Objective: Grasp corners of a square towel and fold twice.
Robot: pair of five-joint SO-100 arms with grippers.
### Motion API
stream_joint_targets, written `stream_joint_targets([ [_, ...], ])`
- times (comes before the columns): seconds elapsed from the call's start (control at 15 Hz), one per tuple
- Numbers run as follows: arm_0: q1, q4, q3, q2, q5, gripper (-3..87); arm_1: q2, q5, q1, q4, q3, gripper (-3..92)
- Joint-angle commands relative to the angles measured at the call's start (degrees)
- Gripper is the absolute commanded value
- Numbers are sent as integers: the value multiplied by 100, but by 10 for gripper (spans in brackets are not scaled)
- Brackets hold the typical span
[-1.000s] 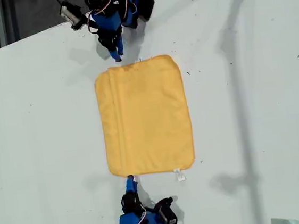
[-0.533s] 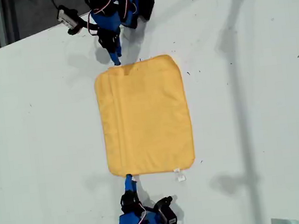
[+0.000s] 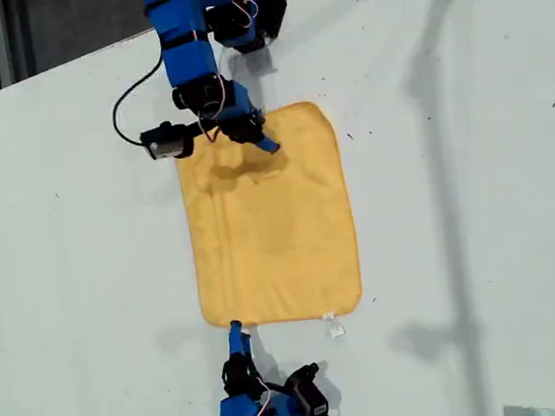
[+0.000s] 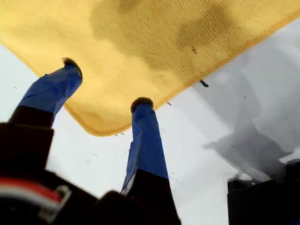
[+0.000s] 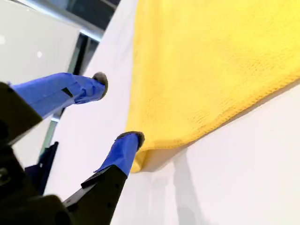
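Observation:
The yellow-orange towel (image 3: 269,219) lies flat on the white table (image 3: 476,207), with its small white tag (image 3: 330,315) on the edge nearest the bottom of the exterior view. My first gripper (image 3: 258,138) reaches in from the top of the exterior view. It hovers open over the towel (image 4: 154,42) just inside that edge, and a rounded corner (image 4: 105,129) shows between its fingers (image 4: 145,136). At the bottom of the exterior view, my second gripper (image 3: 236,329) stands open at the towel's corner (image 5: 140,161) on that view's left. One fingertip (image 5: 129,139) touches the hem, and the other is off the cloth.
A small white scrap (image 3: 336,330) lies on the table just off the tag. A cable (image 3: 128,104) loops beside the first arm. The table's edge (image 3: 45,78) runs along the top left of the exterior view. Bare table lies on both sides of the towel.
The first arm has swung out from beyond the towel's top edge to over the cloth, casting a shadow on it. The second gripper has crept slightly closer to the bottom corner.

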Motion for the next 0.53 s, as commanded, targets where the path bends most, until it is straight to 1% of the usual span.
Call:
stream_joint_targets([
  [0.0, 70, -62, 26, 44, 9, 198, -149, 589, -615, 79, -114, 276],
  [0.13, 62, -53, 26, 44, 18, 194, 79, 1037, -967, 26, 334, 279],
  [0.4, 70, -26, 26, 44, -9, 193, -246, 1433, -1600, -826, 765, 296],
  [0.47, 70, -26, 26, 44, -9, 193, -211, 1441, -1696, -1257, 1020, 300],
])
